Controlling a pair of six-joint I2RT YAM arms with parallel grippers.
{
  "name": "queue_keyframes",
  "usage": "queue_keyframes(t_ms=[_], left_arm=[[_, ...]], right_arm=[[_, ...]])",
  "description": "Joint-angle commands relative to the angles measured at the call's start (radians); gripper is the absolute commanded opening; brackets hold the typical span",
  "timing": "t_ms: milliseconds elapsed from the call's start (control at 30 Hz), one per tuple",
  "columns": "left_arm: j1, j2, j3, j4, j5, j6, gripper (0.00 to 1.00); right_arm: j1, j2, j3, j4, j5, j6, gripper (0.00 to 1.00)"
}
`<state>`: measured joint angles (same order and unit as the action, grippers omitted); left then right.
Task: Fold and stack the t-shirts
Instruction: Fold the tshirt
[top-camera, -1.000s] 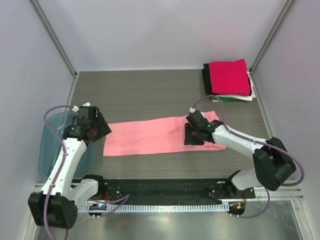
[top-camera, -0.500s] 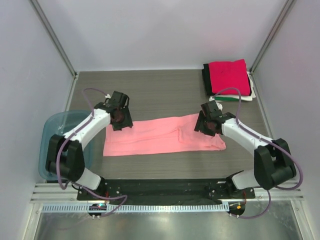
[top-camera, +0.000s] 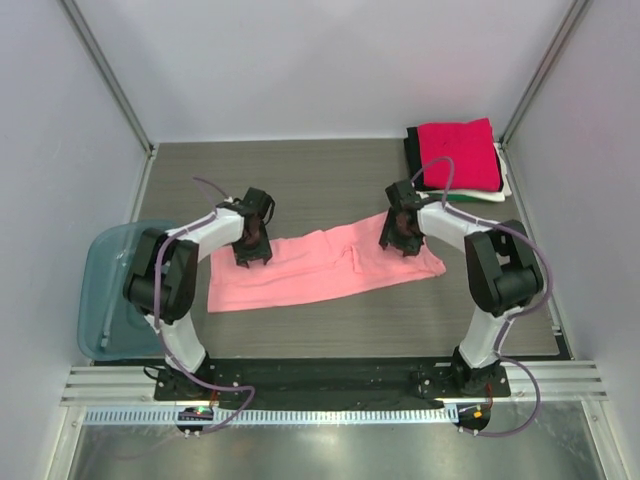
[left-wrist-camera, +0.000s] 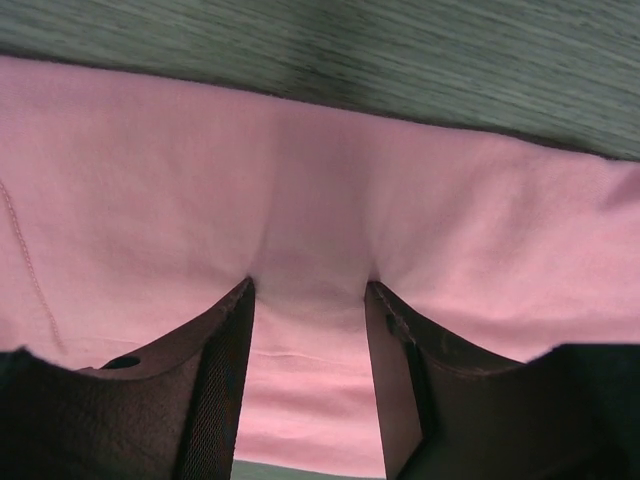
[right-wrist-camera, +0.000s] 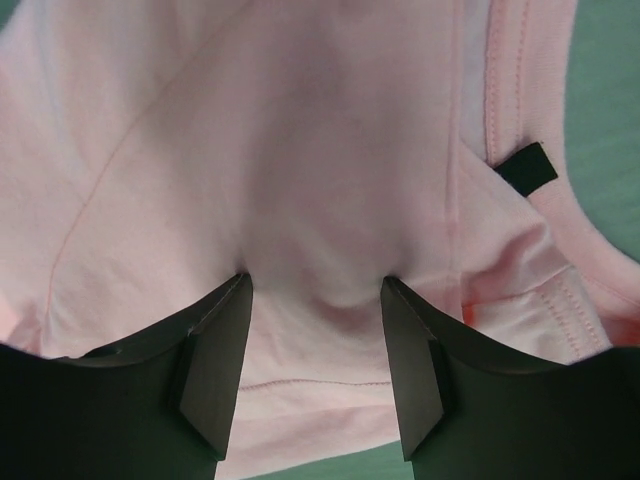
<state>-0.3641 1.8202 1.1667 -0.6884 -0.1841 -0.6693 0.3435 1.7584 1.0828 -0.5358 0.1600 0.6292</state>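
Observation:
The salmon-pink t-shirt (top-camera: 320, 268) lies as a long folded strip across the middle of the table. My left gripper (top-camera: 250, 246) is open, fingertips pressed down into the cloth at its far left edge; the left wrist view shows pink cloth (left-wrist-camera: 310, 180) dimpled between the open gripper (left-wrist-camera: 310, 285). My right gripper (top-camera: 400, 235) is open and pressed into the shirt's far right end, near the collar with its black tag (right-wrist-camera: 527, 166); cloth bulges between the fingertips of this gripper (right-wrist-camera: 315, 280). The folded stack, magenta-red shirt (top-camera: 458, 155) on top of black, white and green ones, sits at the far right corner.
A translucent blue bin (top-camera: 105, 300) stands at the table's left edge beside the left arm. Grey walls with metal posts enclose the table. A black rail (top-camera: 320, 378) with the arm bases runs along the near edge.
The left arm has moved right and down onto the shirt's left end. The right gripper has moved farther back along the shirt's right end, which has shifted slightly with it.

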Motion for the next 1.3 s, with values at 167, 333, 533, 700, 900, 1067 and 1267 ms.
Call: queue_keyframes(t_ms=[167,333,533,700,900,1067,1267], left_arm=[[-0.070,-0.137,-0.338,0.081,0.109,-0.203,0.48],[-0.266,-0.206,-0.444,0.182,0.264,-0.386,0.47],[-0.544,-0.165,-0.377,0.306,0.359,-0.630,0.48],[-0.660,-0.202,-0.306,0.201,0.292,-0.658,0.47],[-0.719,-0.388,-0.323,0.012,0.192,-0.682,0.48],[-0.766,-0.508,-0.239,-0.140,0.052,-0.682,0.51],[-0.771,-0.591,-0.214,-0.154,-0.044,-0.648,0.54]], right_arm=[[-0.009,0.373,0.418,-0.012,-0.140,-0.062,0.61],[-0.008,0.642,0.796,-0.064,-0.255,-0.094,0.61],[-0.008,0.928,1.218,-0.101,-0.384,-0.088,0.62],[-0.008,1.043,1.426,-0.084,-0.384,-0.082,0.64],[-0.008,1.027,1.392,0.019,-0.404,-0.097,0.66],[-0.008,0.971,1.419,0.054,-0.479,-0.105,0.70],[0.002,0.758,1.405,0.065,-0.505,-0.109,0.85]])
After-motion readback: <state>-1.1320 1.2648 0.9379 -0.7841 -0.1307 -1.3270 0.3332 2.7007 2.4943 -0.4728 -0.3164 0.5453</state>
